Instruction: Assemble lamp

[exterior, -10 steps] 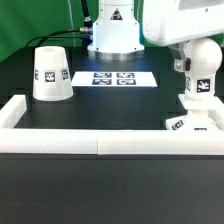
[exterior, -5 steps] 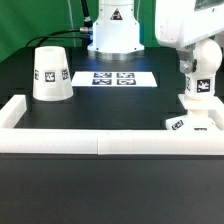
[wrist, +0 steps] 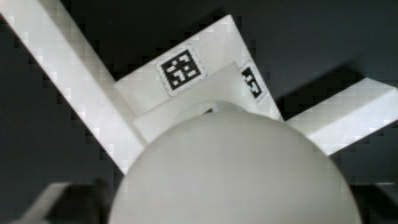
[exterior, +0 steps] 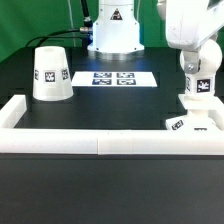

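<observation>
Arm [exterior: 192,25] at the exterior view's right above smooth rounded bulb [exterior: 198,88]; fingers seemingly hidden, state unclear.

I'm working a robotics lab bench here, not a home. The matte black surface [exterior: 110,115] is fenced along its near edge and corners by a white wall strip [exterior: 100,142]. A marker board [exterior: 113,78] of printed tags lies near the far edge, before the arm's white base [exterior: 113,35]. There is a green backdrop [exterior: 25,25] behind, and the shade [exterior: 50,75] carries black square tags.
</observation>
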Available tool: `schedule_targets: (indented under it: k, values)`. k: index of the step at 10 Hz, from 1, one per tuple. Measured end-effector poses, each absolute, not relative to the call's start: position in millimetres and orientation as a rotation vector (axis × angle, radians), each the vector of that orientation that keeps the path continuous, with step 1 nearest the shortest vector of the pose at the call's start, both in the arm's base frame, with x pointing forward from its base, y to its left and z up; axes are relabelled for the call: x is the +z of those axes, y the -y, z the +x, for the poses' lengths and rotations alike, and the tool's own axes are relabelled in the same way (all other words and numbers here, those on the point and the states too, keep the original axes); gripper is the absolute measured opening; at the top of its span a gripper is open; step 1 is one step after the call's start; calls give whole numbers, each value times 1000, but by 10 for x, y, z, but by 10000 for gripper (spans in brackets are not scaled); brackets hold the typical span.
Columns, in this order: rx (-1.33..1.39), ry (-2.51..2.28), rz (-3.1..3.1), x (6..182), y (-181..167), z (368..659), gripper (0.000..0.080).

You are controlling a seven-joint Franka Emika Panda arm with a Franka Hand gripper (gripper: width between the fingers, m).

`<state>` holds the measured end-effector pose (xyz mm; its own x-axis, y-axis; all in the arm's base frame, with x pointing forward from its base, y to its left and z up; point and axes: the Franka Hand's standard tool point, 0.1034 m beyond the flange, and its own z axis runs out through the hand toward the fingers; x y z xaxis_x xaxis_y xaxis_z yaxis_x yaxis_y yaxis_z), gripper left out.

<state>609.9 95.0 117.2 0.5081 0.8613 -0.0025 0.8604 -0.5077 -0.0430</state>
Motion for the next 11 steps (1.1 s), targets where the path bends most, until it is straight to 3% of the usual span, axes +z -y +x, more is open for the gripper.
schedule_targets:
  k: [4,11]
  values:
    - [38,1422,-2754,1170,-932,6098,576]
    - [64,262,-3087,1164,-1005,6082,577]
